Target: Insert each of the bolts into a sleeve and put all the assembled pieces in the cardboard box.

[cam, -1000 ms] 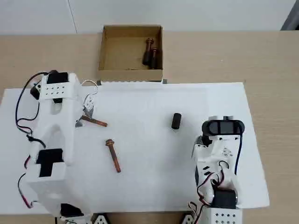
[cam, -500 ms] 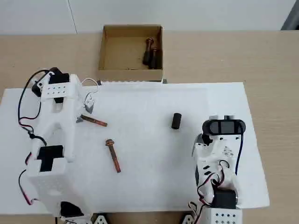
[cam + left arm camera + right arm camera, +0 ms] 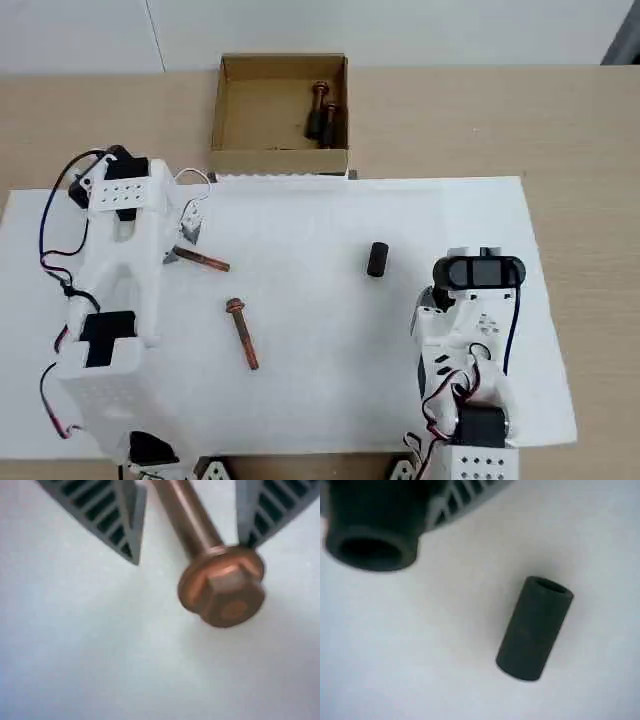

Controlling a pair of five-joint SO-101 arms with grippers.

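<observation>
White sheet (image 3: 330,400) is covering your table (image 3: 570,120). Your left gripper (image 3: 190,532) is straddling one bolt (image 3: 222,587) with its jaws parted, not pinching it. A second bolt (image 3: 242,335) is lying nearby. Your right gripper (image 3: 407,515) is clamping a sleeve (image 3: 370,537), with a loose sleeve (image 3: 535,629) lying just beyond. Two assembled pieces (image 3: 322,112) are sitting in the box (image 3: 250,115).

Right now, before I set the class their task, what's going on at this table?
Bolts are being paired with sleeves, and the job is part-way done. The left pincer is open astride one copper bolt lying on the white sheet; a second bolt lies free nearby. The right pincer appears to hold a black sleeve, with another sleeve lying loose on the sheet. The cardboard box at the table's far edge already holds assembled pieces.
</observation>
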